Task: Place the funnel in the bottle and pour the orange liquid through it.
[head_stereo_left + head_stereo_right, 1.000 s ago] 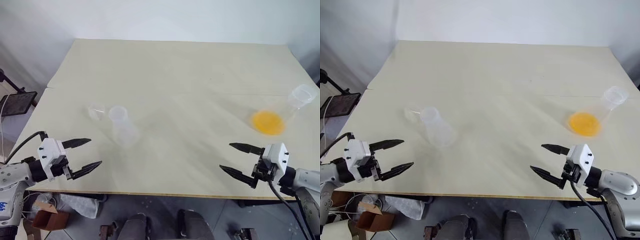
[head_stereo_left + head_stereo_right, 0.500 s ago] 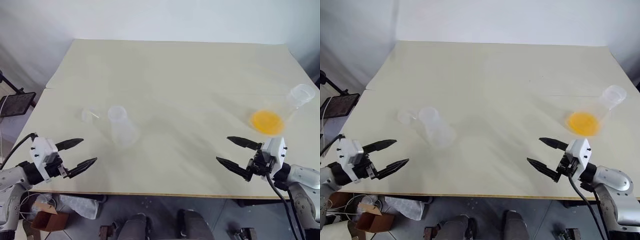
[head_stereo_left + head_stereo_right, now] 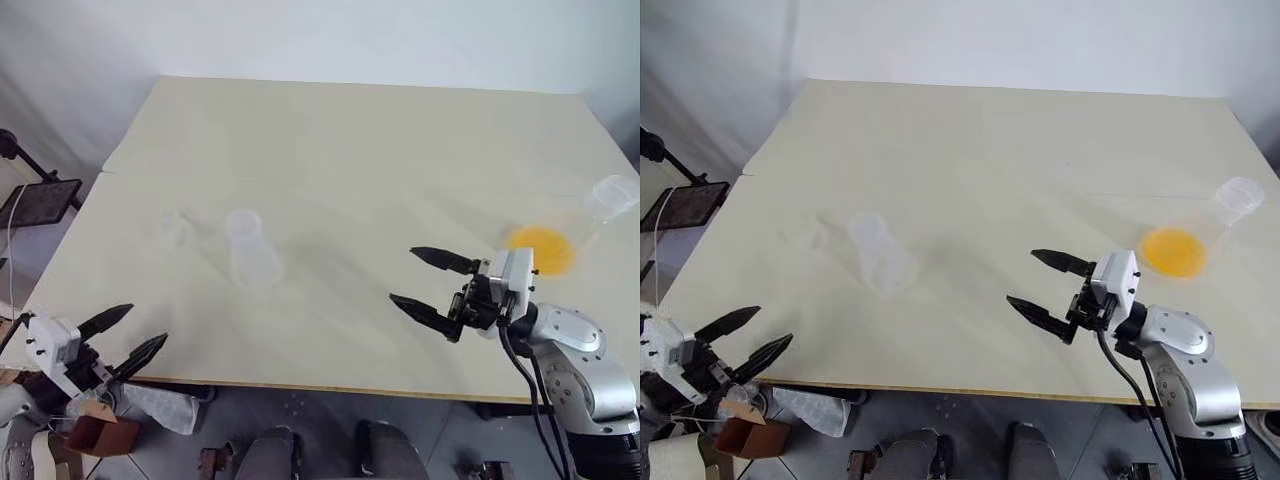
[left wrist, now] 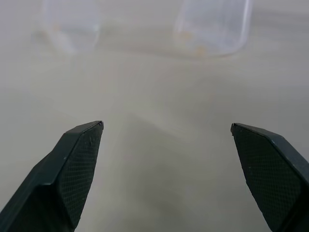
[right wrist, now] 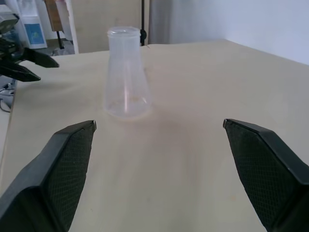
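The bottle (image 3: 246, 250), small and clear, stands upright on the left half of the table, and it also faces me in the right wrist view (image 5: 125, 72). To its left lies the funnel (image 3: 180, 228), faint and clear. The orange liquid (image 3: 540, 248) sits in a larger clear flask (image 3: 612, 196) at the right edge. My left gripper (image 3: 148, 324) hangs open and empty at the near left corner, well short of the bottle (image 4: 212, 29) and the funnel (image 4: 72, 29). My right gripper (image 3: 402, 275) is open and empty over the table's middle right, pointing left toward the bottle.
The pale table (image 3: 350, 150) stretches bare behind the vessels. A dark stand (image 3: 40, 200) stands off its left side. A cardboard box (image 3: 85, 435) and a plastic bag (image 3: 165, 408) lie on the floor under the left corner.
My right gripper has moved left and a little up, away from the orange liquid toward the table's middle. My left gripper has pulled back and down to the near left corner. Both stay open.
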Robot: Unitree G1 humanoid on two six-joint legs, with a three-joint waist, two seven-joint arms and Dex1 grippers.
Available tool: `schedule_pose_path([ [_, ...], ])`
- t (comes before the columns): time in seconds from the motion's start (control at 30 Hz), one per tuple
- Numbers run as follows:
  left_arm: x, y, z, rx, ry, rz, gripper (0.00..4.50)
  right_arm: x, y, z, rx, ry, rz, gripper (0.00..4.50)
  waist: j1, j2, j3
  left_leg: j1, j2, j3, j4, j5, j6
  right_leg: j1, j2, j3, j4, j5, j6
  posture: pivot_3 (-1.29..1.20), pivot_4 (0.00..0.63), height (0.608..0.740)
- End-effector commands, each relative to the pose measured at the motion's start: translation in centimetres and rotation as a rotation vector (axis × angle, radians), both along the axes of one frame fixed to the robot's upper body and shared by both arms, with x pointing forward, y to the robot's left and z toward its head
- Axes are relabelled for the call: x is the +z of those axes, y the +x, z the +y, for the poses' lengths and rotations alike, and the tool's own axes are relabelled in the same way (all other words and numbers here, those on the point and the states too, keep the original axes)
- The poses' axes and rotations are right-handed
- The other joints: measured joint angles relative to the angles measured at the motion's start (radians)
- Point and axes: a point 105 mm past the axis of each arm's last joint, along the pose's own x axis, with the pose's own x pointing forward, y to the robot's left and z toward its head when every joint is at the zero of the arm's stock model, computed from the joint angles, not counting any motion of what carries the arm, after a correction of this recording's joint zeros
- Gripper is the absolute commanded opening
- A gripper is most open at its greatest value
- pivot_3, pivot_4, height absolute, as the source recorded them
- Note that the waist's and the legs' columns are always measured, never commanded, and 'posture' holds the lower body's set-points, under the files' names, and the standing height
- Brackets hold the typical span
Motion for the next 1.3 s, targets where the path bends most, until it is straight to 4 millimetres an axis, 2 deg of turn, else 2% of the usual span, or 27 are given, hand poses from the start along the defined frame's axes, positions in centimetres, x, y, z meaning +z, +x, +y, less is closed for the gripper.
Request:
schedule_pose_path([
  [0.03,3.3,2.0,-3.2,-0.114,0.000,-0.111,4.50,0.3,-0.2,-0.6,-0.024,-0.004,-0.017,4.43,0.004,0.000,0.000,0.000,0.000,0.000,0.000,0.000,0.000,0.000,0.000,0.000,0.000,0.000,0.000,0.00,0.150,0.740],
  [0.23,5.6,5.9,-7.2,-0.235,0.015,-0.180,4.50,0.0,-0.1,-1.1,-0.052,-0.009,-0.009,4.43,-0.002,0.000,0.000,0.000,0.000,0.001,0.001,0.000,0.000,-0.001,0.002,-0.002,0.007,0.000,0.000,0.00,0.150,0.740],
  [0.4,5.6,8.6,-8.9,-0.264,0.011,-0.157,4.50,0.0,-0.3,-1.0,-0.064,-0.008,-0.008,4.43,-0.015,0.000,0.000,0.000,0.000,0.002,0.001,0.000,0.000,-0.001,0.004,-0.006,0.009,0.000,0.000,0.00,0.150,0.740],
  [0.53,6.6,10.4,-10.4,-0.283,-0.058,-0.177,4.50,0.0,-0.6,-1.1,-0.090,-0.003,-0.007,4.43,-0.014,0.000,0.000,-0.001,0.000,0.002,0.004,0.000,0.000,-0.001,0.005,-0.009,0.010,0.000,0.001,0.00,0.150,0.740],
  [0.73,6.3,11.4,-12.0,-0.325,-0.061,-0.164,4.50,0.0,-0.9,-1.0,-0.117,0.006,-0.007,4.43,-0.013,-0.001,0.000,-0.001,0.000,0.002,0.006,0.000,0.000,-0.001,0.005,-0.009,0.010,0.001,0.001,0.00,0.150,0.740],
  [0.83,6.3,11.5,-12.2,-0.341,-0.065,-0.155,3.89,-0.1,-1.1,-1.1,-0.132,0.011,-0.008,4.50,-0.013,-0.001,0.000,-0.001,0.000,0.002,0.007,0.000,0.000,-0.001,0.005,-0.009,0.010,0.001,0.001,0.00,0.150,0.740],
  [0.97,6.5,11.6,-12.3,-0.353,-0.068,-0.154,2.73,-0.2,-1.4,-1.3,-0.148,0.012,-0.007,4.50,-0.012,-0.001,0.000,-0.001,0.000,0.001,0.007,0.000,0.000,-0.001,0.005,-0.009,0.010,0.001,0.001,0.00,0.150,0.740],
  [1.07,7.0,11.5,-13.0,-0.391,-0.079,-0.163,2.68,-0.5,-1.7,-1.6,-0.167,0.008,-0.002,4.50,-0.009,-0.001,0.000,-0.001,0.000,0.001,0.008,0.000,0.000,0.000,0.005,-0.008,0.010,0.001,0.001,0.00,0.150,0.740],
  [1.3,8.7,11.4,-17.4,-0.577,-0.068,-0.191,2.68,-1.2,-2.8,-3.7,-0.275,-0.005,0.022,4.50,0.015,-0.001,0.000,-0.002,-0.001,0.001,0.009,0.001,0.000,0.000,0.006,-0.009,0.010,0.001,0.002,0.00,0.150,0.740],
])
